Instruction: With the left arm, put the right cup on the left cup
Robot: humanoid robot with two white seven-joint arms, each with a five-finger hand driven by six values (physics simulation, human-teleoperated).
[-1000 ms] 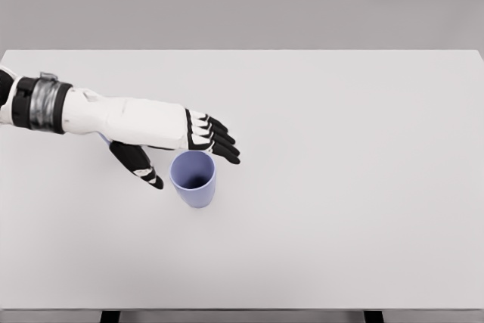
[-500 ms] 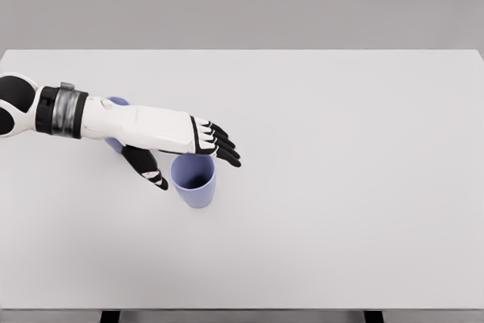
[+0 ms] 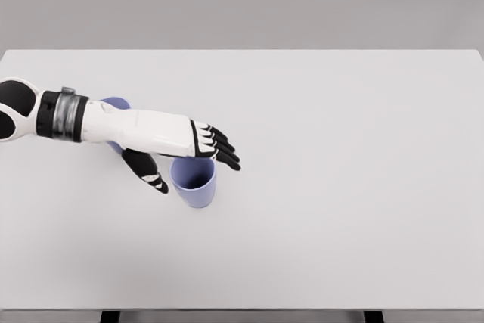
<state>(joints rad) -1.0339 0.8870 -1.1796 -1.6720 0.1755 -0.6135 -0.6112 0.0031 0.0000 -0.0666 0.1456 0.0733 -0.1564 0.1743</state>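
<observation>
Four black fingers point(image 3: 221, 149) stretched out flat over far rim of right cup point(image 3: 193, 180), thumb point(image 3: 148, 174) splayed at cup's left — nothing gripped. Left hand point(image 3: 178, 145) hovers at cup, contact unclear. Cup upright, mouth up, on white bench point(image 3: 340, 187). Left cup point(image 3: 115, 104) — mostly hidden behind forearm, only purple edge showing near wrist.

left robot hand point(image 3: 184, 153) open over right cup point(image 3: 193, 179) — left cup point(image 3: 114, 104) behind forearm
</observation>
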